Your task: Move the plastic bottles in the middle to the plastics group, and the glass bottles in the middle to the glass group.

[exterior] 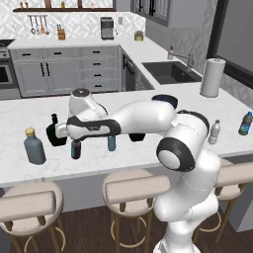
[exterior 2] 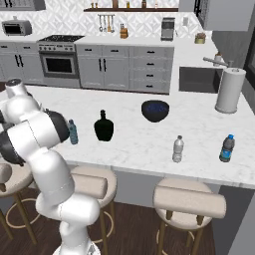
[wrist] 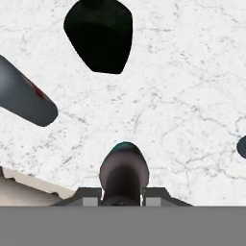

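Now, jaws: clamped on brown beer bottle (wrist: 124, 168), by the neck.
Bottle place: low over counter (exterior: 148, 106), near grey bottle (exterior: 34, 147).
Handling: likely heavy, slick, breakable glass; grip neck firmly.

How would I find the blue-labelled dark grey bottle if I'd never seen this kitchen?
Find the tall paper towel roll at the right end of the white marble counter. In front of it, near the stool-side edge, stands the blue-labelled bottle. Its neighbour, the clear bottle, is see-through; this one is dark grey with a blue label and a bright blue cap.
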Robot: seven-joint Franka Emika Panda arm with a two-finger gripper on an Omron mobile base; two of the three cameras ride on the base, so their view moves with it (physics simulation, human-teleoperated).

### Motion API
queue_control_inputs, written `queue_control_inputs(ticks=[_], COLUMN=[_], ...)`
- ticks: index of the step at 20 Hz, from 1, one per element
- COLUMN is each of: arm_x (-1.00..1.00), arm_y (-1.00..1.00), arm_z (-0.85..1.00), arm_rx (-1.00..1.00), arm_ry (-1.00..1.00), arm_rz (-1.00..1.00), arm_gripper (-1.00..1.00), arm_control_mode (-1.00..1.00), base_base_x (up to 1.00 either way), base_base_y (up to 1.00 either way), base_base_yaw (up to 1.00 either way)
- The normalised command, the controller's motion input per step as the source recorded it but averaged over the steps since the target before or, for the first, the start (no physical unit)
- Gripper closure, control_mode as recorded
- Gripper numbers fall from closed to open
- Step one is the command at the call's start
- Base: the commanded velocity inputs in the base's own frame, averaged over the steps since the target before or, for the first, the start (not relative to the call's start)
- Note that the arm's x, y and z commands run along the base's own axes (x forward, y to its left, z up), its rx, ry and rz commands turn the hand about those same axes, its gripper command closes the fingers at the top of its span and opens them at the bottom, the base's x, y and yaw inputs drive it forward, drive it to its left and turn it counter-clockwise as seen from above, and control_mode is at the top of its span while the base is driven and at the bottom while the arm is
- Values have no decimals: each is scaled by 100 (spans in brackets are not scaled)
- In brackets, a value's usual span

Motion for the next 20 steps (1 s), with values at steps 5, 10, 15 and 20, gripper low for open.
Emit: queue_control_inputs(ticks=[5, 10, 15, 20], arm_x=[36, 22, 12, 5], arm_y=[19, 13, 3, 0], arm_z=[-11, -21, -35, -46], arm_rx=[0, 6, 14, 11], arm_ry=[-6, 0, 0, 0], arm_rz=[0, 0, 0, 0], arm_gripper=[100, 100, 100, 100], arm_control_mode=[-100, -100, -100, -100], base_base_x=[0, 0, 0, 0], base_base_y=[0, 0, 0, 0], base_base_yaw=[0, 0, 0, 0])
